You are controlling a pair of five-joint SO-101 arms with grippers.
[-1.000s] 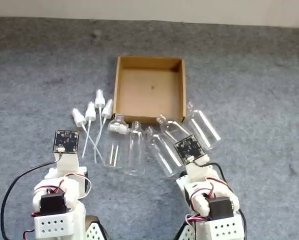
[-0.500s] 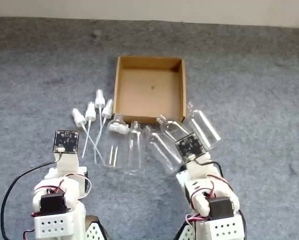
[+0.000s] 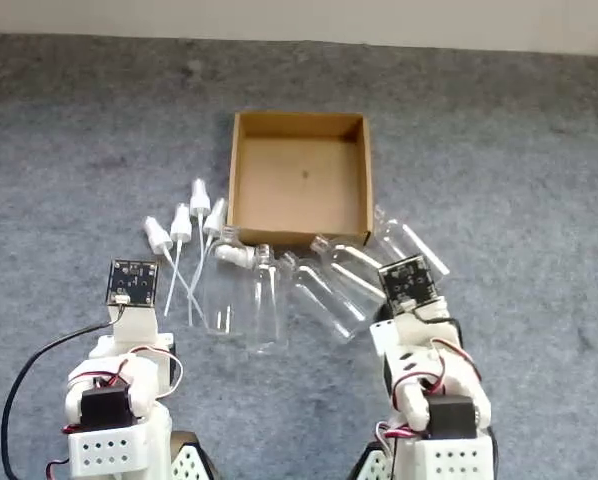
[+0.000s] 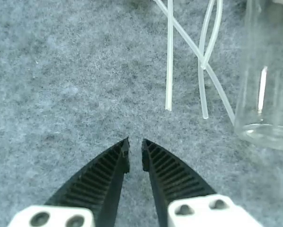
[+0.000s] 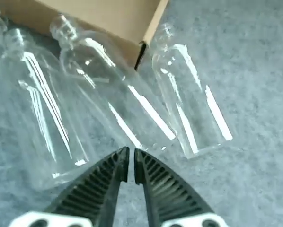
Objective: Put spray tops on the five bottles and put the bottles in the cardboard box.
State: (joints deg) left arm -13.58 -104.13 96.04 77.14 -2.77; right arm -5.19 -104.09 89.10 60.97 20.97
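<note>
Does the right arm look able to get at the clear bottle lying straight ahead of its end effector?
Probably yes. The right end effector is just short of the clear bottle, with nothing between them. It is shut, though, so it must open first, and a neighbouring bottle lies close alongside.

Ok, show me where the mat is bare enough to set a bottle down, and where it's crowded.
Bare: the mat left of the spray tops, the mat right of the rightmost bottle, the strip beyond the cardboard box, and the box's floor. Crowded: along the box's near wall, where five bottles lie side by side and the tops' tubes cross.
</note>
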